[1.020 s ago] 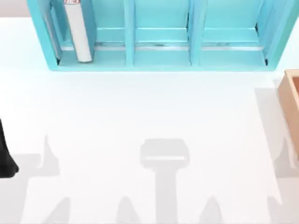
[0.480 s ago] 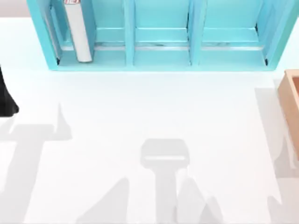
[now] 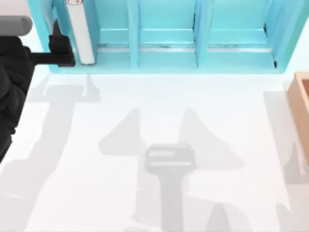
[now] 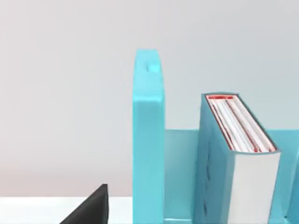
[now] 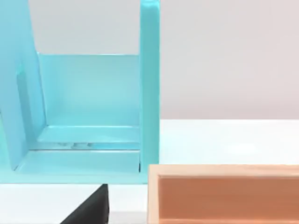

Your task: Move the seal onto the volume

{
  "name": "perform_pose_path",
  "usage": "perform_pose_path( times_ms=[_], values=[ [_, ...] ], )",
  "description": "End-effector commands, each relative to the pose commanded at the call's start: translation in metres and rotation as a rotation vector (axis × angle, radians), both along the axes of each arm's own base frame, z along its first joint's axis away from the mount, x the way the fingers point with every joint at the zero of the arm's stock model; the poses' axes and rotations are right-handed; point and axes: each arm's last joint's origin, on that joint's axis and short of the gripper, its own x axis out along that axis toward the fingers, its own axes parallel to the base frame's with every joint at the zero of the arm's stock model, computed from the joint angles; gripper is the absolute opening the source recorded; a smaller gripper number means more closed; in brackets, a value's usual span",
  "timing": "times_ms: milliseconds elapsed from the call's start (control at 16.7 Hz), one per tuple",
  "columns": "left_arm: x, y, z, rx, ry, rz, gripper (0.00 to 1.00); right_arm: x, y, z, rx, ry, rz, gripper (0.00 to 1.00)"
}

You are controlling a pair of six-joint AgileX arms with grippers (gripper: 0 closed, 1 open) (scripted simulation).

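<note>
The volume [image 3: 82, 36] is a teal-covered book with a white page block. It stands upright in the leftmost compartment of the teal shelf unit [image 3: 166, 63]. In the left wrist view the volume [image 4: 247, 163] stands just right of the shelf's end wall [image 4: 148, 140]. My left gripper [image 3: 63, 52] hangs at the far left of the table, level with the shelf's left end and right beside the volume. One dark fingertip [image 4: 88, 210] of it shows in the left wrist view. The seal is out of view. A dark fingertip [image 5: 88, 207] of my right gripper shows in the right wrist view.
An orange-brown wooden box [image 3: 300, 106] sits at the table's right edge, in front of the shelf's right end; the right wrist view shows the box [image 5: 224, 196] close below the shelf's end compartment [image 5: 88, 107]. White tabletop [image 3: 159, 111] spreads before the shelf.
My left arm has swung from the table's left edge toward the back, and its gripper now sits at the shelf's left end beside the volume. The shadows on the table have shifted.
</note>
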Motion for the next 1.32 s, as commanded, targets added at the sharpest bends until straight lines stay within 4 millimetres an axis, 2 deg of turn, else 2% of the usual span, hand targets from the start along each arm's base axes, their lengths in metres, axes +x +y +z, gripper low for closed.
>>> perform_pose_path(
  times_ms=[120,240,420,540,1020,1140,1320],
  values=[
    [0.026,-0.014,-0.029,0.005,0.031,-0.004,1.0,0.0,0.0,0.0,0.0,0.0,0.0,1.0],
    [0.043,-0.025,-0.058,0.009,0.059,-0.007,1.0,0.0,0.0,0.0,0.0,0.0,0.0,1.0],
    [0.058,-0.037,-0.094,0.015,0.091,-0.011,1.0,0.0,0.0,0.0,0.0,0.0,0.0,1.0],
    [0.063,-0.042,-0.108,0.017,0.103,-0.012,1.0,0.0,0.0,0.0,0.0,0.0,0.0,1.0],
    [0.068,-0.042,-0.114,0.019,0.111,-0.01,1.0,0.0,0.0,0.0,0.0,0.0,0.0,1.0],
    [0.08,-0.044,-0.115,0.018,0.109,-0.012,1.0,0.0,0.0,0.0,0.0,0.0,0.0,1.0],
    [0.109,-0.047,-0.119,0.018,0.108,-0.013,1.0,0.0,0.0,0.0,0.0,0.0,0.0,1.0]
  ],
)
